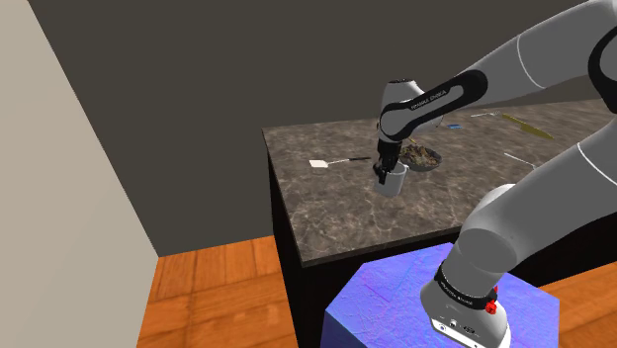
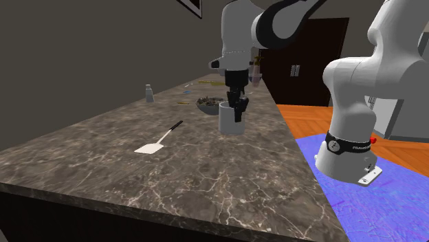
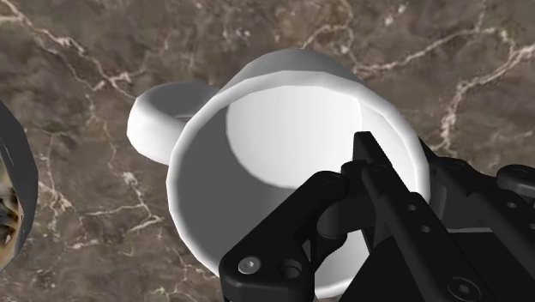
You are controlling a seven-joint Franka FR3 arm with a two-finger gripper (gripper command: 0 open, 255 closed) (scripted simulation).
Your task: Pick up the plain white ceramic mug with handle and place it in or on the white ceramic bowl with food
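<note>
One finger of the black gripper (image 3: pixel 399 159) reaches down inside the white mug (image 3: pixel 283 163) and the other stands outside the rim, so the two pinch the mug's wall between them; they look clamped on it rather than merely straddling it. The mug sits upright and appears to rest on the dark marbled countertop (image 2: pixel 206 179), nearer the edge that faces the stand than the wall edge, well in from the corners and just beside the bowl (image 1: pixel 432 165), which is drawn dark grey with brownish food in it. Its handle (image 3: pixel 163 116) juts from the side opposite the gripper. Judging by its look, the mug is rigid, smooth and fairly light, but brittle if dropped. A hold on one side of the rim puts the weight off-centre, so it may tilt or slip on the glossy wall; a firm squeeze low on the wall seems wise.
</note>
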